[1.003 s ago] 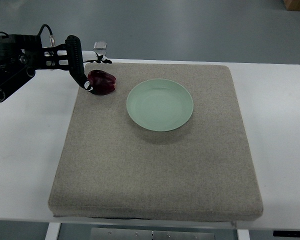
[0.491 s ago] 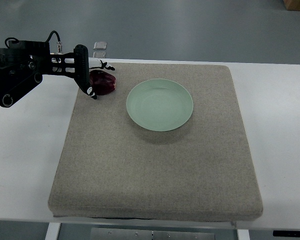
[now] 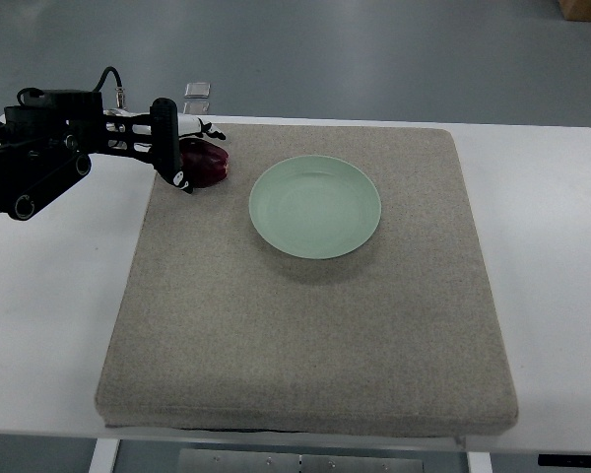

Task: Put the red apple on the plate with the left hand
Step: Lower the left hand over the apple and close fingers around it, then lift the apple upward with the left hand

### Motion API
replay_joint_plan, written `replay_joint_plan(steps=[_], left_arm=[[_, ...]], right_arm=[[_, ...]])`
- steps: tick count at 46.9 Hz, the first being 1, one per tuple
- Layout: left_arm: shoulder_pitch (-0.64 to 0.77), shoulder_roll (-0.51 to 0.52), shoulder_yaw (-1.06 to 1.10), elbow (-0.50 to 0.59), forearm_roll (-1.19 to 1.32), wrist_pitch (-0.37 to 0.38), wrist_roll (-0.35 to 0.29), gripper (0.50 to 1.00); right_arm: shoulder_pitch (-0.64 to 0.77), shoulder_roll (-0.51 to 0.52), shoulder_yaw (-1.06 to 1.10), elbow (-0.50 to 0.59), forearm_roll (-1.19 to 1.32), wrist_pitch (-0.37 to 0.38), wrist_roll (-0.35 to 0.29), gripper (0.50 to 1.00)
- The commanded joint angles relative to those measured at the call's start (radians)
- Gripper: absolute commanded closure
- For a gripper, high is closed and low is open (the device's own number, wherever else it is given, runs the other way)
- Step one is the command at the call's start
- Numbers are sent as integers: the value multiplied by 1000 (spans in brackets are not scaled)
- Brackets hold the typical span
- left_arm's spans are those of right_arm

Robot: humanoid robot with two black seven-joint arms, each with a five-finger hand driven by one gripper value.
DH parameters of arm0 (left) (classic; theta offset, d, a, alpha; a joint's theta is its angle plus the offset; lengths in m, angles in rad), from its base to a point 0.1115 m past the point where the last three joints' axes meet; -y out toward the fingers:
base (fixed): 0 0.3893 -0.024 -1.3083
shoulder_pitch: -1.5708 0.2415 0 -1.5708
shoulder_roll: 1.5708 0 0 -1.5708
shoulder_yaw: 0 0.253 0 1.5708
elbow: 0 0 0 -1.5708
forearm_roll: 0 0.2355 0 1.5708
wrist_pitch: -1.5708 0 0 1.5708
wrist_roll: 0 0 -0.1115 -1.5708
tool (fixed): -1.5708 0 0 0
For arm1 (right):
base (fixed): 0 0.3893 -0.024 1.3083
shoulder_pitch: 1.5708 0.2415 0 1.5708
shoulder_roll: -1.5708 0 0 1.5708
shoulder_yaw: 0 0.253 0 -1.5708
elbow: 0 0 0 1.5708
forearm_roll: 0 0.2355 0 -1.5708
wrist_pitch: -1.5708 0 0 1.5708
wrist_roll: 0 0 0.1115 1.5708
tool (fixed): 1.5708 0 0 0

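Red apple (image 3: 206,164) at upper left of the frame, robot hand closing in.
We see the left robot hand (image 3: 177,148) bracketing the apple, fingers (image 3: 170,158) spread and not clamped; a loose grasp could roll it off the grey mat (image 3: 305,325) instead of reaching the plate (image 3: 315,207) to its right. Since a second ago, the arm has shifted rightward.

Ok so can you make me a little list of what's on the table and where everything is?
apple: dark red apple, on the mat's far left corner area
plate: pale green plate, empty, right of the apple
mat: grey-beige mat, under both
table: white table
left hand: left hand at the apple, fingers curved around its left side
apple on plate: not yet
right hand: not in view
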Motion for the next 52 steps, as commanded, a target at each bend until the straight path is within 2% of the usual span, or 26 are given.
replay_joint_plan(steps=[1,4,6,9,14,17,27,42,52], left_arm=[[0,0,1,0,1,0,0,684],[0,0,5,1,1,0,-2,729],[-1,1,6,0,1,0,0,786],[-1,2,6,1,1,0,0,816],[-4,5,6,0,1,0,-2,911],[-11,9,6,-3,1,-3,-2,996],[-54,24,-6,-34,-15,-15,-2,1000],[-130,107,-34,-218,-76,-31,-2,1000],[-173,101,-49,-264,-125,-63,-2,1000]], right_arm=[[0,0,0,0,0,0,0,568],[0,0,0,0,0,0,-2,568],[0,0,0,0,0,0,0,568],[0,0,0,0,0,0,0,568],[0,0,0,0,0,0,-2,568],[0,0,0,0,0,0,0,568],[0,0,0,0,0,0,0,568],[0,0,0,0,0,0,0,570],[0,0,0,0,0,0,0,568]])
